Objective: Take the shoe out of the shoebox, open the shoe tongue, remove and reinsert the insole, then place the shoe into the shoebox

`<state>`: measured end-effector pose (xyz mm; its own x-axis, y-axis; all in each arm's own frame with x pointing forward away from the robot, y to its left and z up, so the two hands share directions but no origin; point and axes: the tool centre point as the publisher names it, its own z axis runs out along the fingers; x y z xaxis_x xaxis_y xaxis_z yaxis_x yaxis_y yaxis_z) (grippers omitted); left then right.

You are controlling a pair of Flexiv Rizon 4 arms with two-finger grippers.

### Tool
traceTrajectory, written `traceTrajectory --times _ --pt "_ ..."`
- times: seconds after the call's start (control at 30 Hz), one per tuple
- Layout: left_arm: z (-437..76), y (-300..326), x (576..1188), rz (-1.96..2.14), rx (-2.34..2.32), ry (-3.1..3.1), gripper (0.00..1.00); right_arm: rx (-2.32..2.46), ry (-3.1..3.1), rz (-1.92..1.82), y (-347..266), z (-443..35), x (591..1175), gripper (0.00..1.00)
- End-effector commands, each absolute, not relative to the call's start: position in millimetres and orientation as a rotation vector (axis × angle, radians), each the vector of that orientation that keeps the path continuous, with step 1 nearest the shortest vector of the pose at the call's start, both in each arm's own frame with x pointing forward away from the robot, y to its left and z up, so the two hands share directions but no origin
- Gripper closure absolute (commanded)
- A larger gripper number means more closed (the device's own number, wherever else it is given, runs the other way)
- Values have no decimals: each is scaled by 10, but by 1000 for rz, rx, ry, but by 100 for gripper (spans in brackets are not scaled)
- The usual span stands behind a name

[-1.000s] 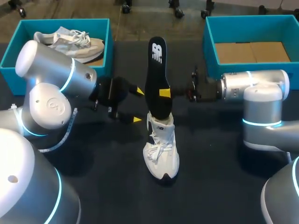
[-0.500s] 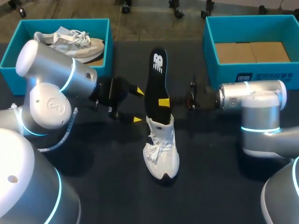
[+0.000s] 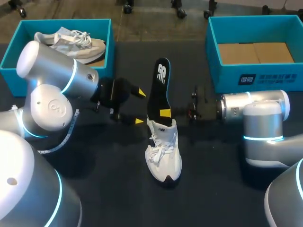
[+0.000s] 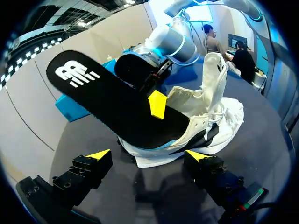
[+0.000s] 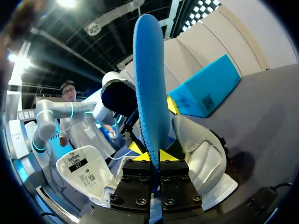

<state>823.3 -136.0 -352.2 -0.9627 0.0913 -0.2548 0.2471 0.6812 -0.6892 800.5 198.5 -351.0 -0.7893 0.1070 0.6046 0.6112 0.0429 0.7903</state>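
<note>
With right claw (image 5: 153, 155) pinching insole (image 3: 158, 92) (lower end inside shoe (image 3: 163, 153), mid-counter (image 3: 109, 189)), push toward six o'clock, flat and unbuckled; hold spread left claw (image 3: 138, 106) still, clear of the upper, at shoe's nine o'clock.

insole (image 3: 158, 90): lower end hidden inside the shoe (image 3: 164, 151); depth cannot be told.
right gripper (image 3: 161, 113): head view shows one yellow tip; the other sits behind the insole.
shoe, right wrist view: middle covered by the gripper's body.
left shoebox (image 3: 107, 29): near corner covered by the left arm (image 3: 52, 85).
right shoebox (image 3: 258, 78): right end cut off at the head view's edge.
</note>
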Motion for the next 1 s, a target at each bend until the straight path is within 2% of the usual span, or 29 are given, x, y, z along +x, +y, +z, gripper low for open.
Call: traceTrajectory --times 0.03,0.43,1.0 --pt "-3537 -1374 8240 -1147 279 2696 0 -744 -1955 -1837 1971 -3536 7876 100" --pt "-3532 -1374 8251 -1142 283 2695 0 -649 -2013 -1820 1902 -3334 7999 100" --pt "-3522 -1356 8283 -1130 291 2700 0 -637 -1950 -1686 1894 -3534 7832 100"
